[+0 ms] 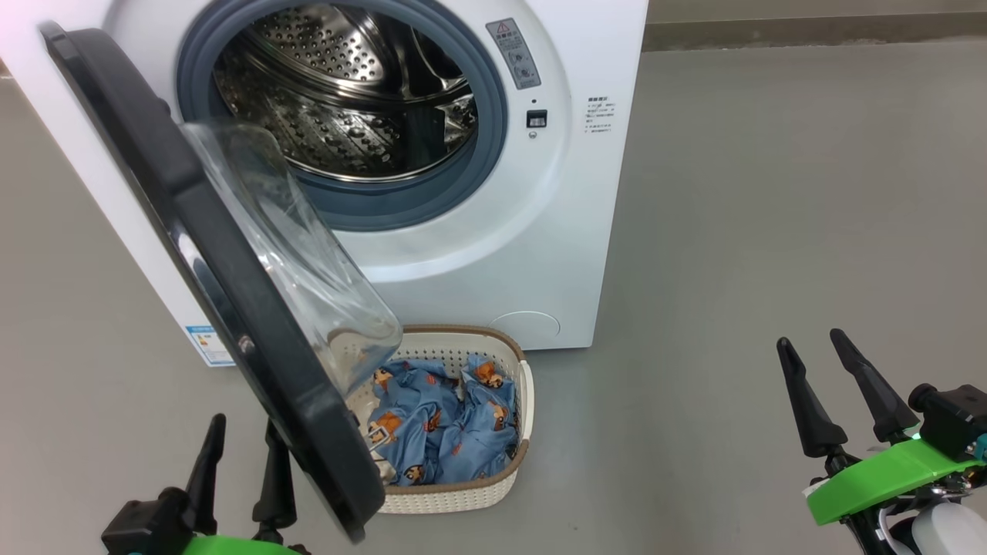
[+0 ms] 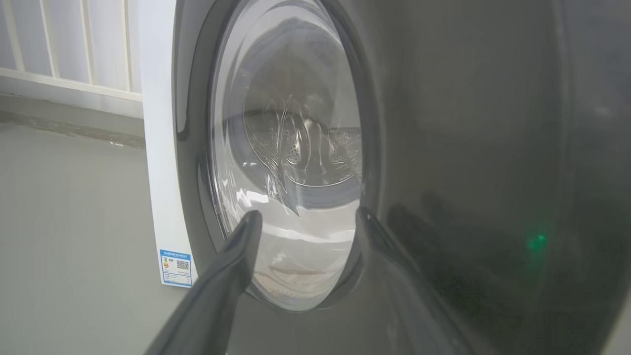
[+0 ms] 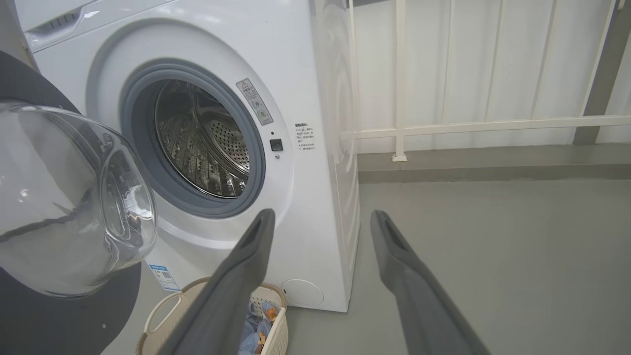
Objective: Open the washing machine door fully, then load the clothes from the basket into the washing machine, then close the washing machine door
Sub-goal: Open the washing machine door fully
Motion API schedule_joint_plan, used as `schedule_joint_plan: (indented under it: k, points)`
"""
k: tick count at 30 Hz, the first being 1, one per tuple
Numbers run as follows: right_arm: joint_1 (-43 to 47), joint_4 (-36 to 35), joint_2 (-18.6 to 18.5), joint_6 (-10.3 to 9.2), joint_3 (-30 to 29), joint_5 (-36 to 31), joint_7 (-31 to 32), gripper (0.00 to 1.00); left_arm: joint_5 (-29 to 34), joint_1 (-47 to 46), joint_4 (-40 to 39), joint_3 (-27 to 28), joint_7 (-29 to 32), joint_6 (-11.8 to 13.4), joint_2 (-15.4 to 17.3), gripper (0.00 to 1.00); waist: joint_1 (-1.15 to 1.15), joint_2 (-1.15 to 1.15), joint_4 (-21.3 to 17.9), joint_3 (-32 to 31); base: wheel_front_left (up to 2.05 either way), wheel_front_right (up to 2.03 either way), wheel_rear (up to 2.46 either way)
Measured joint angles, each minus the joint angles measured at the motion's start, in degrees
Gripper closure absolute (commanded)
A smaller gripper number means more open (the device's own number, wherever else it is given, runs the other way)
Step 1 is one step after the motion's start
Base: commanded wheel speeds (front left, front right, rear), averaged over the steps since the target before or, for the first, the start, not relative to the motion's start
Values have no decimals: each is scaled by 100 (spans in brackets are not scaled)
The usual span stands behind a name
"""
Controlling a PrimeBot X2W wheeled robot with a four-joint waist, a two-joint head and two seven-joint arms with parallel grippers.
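washing machine door (image 1: 254,347) swung out, just beside spread left tool (image 1: 245,422)

Grey floor (image 1: 771,193); white railing (image 3: 483,126) along pale wall (image 3: 473,59).

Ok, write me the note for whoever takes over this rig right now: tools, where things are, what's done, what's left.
Left tool: open, empty, low beside the outer face of the washing machine door.
Right tool: open, empty, over bare floor on the right.
Door swung out from the washing machine, covering part of the basket in the head view; whether it is fully open is unclear.
The clothes lie in the basket; the drum looks empty.
Left: push door fully open if needed, load clothes, close door.
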Motion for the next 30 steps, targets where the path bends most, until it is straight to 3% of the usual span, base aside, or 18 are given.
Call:
schedule_joint_plan:
  k: [9, 10, 11, 12, 13, 19, 30]
  points:
    - [0, 18, 5, 0, 21, 11, 0, 0, 13, -1, 1, 10, 0, -19, -2, 0, 0, 0, 17, 20, 0, 0, 0]
    - [0, 19, 8, 0, 19, 11, 0, 0, 16, -1, 1, 11, 0, -19, -1, 9, 0, 0, 21, 23, 0, 0, 0]
    - [0, 20, 11, 0, 18, 11, 0, 0, 16, -1, 1, 12, 0, -19, -1, 52, 0, 0, 26, 27, 0, 0, 0]
    - [0, 21, 14, 0, 18, 11, 0, 0, 16, -2, 2, 13, 0, -20, -1, 82, 0, 0, 31, 31, 0, 0, 0]
    - [0, 23, 18, 0, 18, 12, 0, 0, 16, -2, 3, 13, 0, -23, -1, 100, 0, 0, 36, 35, 0, 0, 0]
    - [0, 30, 36, 0, 18, 12, 0, 0, 15, -4, -63, 79, 0, -26, -5, 100, 0, 0, 77, 41, 0, 0, 0]
    - [0, 32, 53, 0, 42, 73, 0, 0, 153, -15, -1630, 517, -7, -109, -166, 100, 0, 0, 185, 22, 0, 0, 0]
